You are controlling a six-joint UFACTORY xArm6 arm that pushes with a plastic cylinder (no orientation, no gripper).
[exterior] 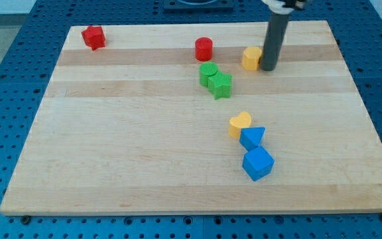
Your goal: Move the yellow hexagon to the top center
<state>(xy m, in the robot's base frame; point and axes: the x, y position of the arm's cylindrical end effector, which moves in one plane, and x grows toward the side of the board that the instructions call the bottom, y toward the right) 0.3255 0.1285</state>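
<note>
A pale wooden worktop [144, 166] lies on a blue surface full of little holes [5, 99]. The yellow hexagon [251, 58] sits near the view's top, a bit right of the middle. My tip [268, 68] is right beside it on the view's right, touching it or almost touching. The end effector is only a dark rod, so it holds nothing. A red cylinder [203, 49] stands to the hexagon's left. Below that, a green cylinder [208, 73] and a green star [221, 85] touch. Lower down, a yellow heart [239, 124], a blue triangle [252, 138] and a blue cube [257, 163] sit close together in a line. A red star [93, 37] sits far off at the top left corner.
</note>
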